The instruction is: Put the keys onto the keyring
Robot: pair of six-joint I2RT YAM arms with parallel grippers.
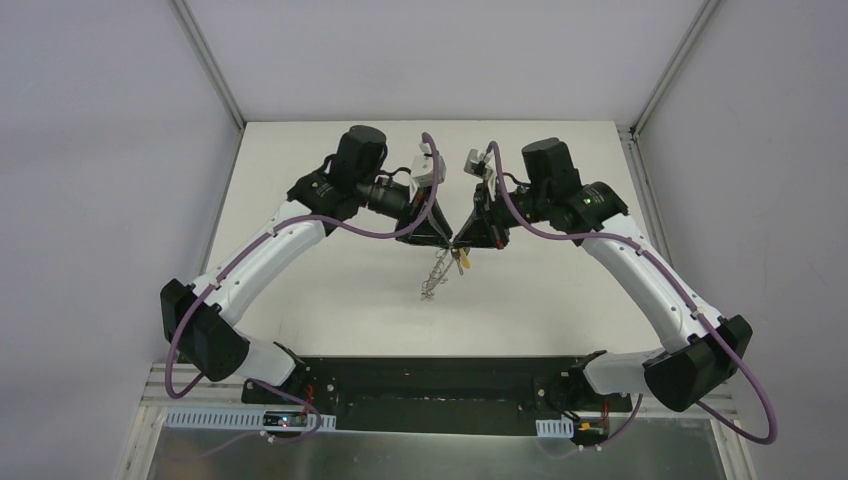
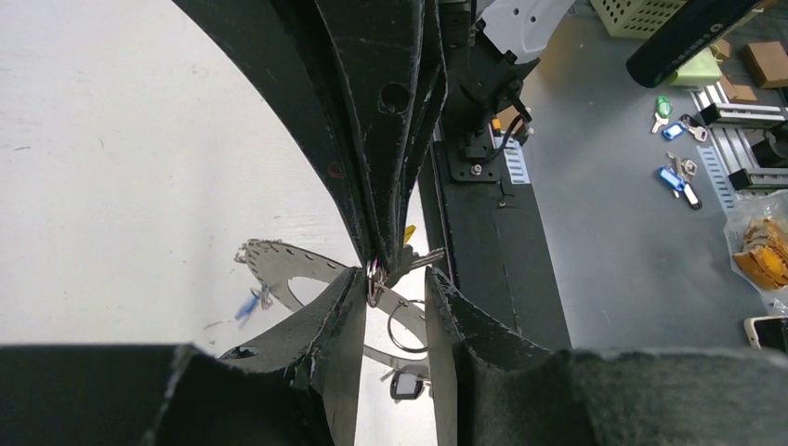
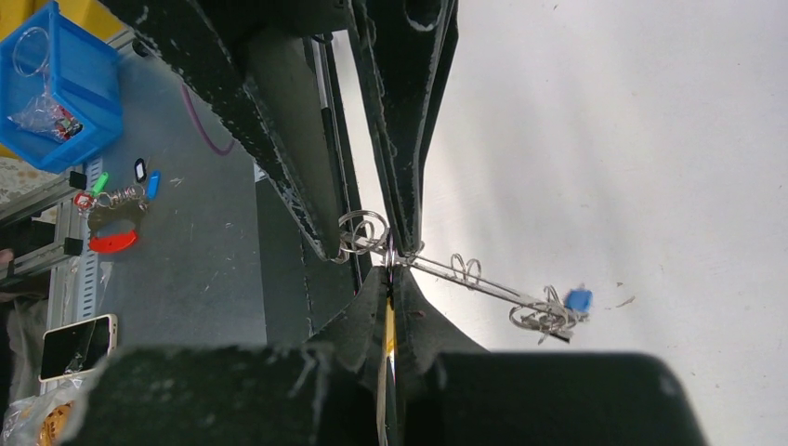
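The keyring (image 2: 279,264) (image 1: 436,274) is a flat grey metal ring with wire loops on its rim, hanging in the air between both grippers. A blue key (image 2: 246,305) and a black key (image 2: 407,383) dangle from it. My left gripper (image 2: 394,299) is open, and the ring's band and a wire loop (image 2: 407,325) pass through the gap between its fingers. My right gripper (image 3: 390,271) is shut on the yellow key (image 3: 388,327), a yellow sliver between its pads, its tips at a small loop on the ring's rim. From the right wrist the keyring (image 3: 483,284) is edge-on, with the blue key (image 3: 578,299) at its far end.
The black base plate (image 2: 483,232) runs along the table's near edge. Beyond it lie spare tagged keys (image 2: 674,177), a bag (image 2: 757,246), a phone (image 3: 74,344), a blue bin (image 3: 56,88) and another key bunch (image 3: 111,209). Walls close in the table on three sides.
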